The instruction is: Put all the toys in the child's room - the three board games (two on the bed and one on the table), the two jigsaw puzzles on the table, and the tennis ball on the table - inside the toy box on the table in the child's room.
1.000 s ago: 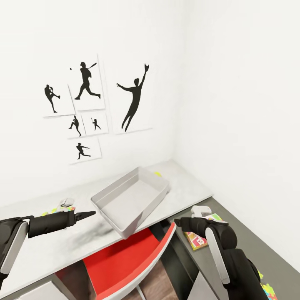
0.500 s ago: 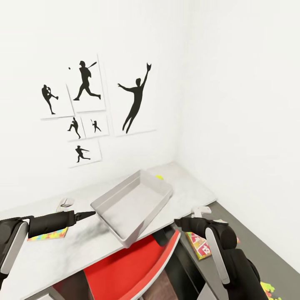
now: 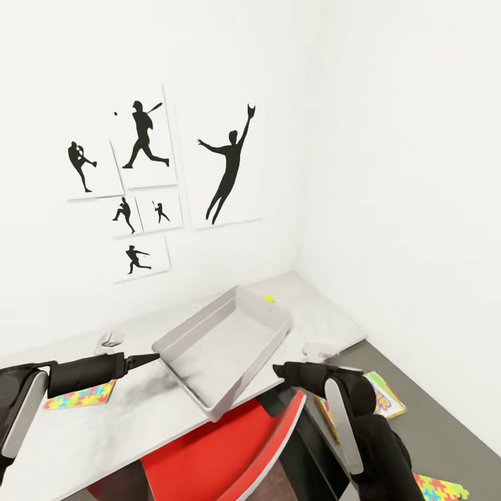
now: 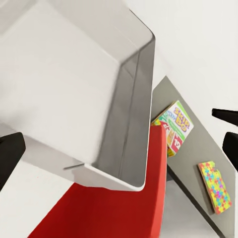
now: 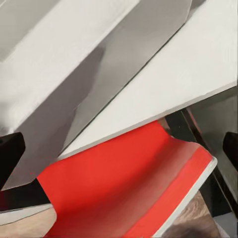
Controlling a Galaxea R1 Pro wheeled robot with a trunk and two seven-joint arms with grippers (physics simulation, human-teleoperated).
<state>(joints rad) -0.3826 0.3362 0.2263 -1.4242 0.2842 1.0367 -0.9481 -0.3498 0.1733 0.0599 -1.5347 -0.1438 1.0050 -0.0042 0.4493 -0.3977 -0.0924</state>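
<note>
The pale grey toy box (image 3: 223,344) sits tilted on the table (image 3: 104,424), its near corner hanging over the front edge. My left gripper (image 3: 154,358) is at the box's left corner; in the left wrist view its fingers (image 4: 10,156) stand wide apart, open, with the box (image 4: 74,84) between them. My right gripper (image 3: 277,369) is open beside the box's right wall. A white and green board game (image 3: 381,395) (image 4: 176,126) lies on the dark cabinet top. One jigsaw puzzle (image 3: 80,394) lies on the table, another (image 3: 440,487) (image 4: 215,186) on the cabinet. The tennis ball (image 3: 268,298) peeks from behind the box.
A red chair (image 3: 229,445) (image 5: 124,183) stands under the table's front edge, below the box's overhang. Small white objects lie on the table (image 3: 110,339) and near the cabinet's end (image 3: 320,350). White walls with baseball silhouettes (image 3: 146,174) close the corner.
The whole view has shifted, so the camera moved. The table puzzle has come out from behind my left arm. My right gripper has edged left towards the box, uncovering more of the board game.
</note>
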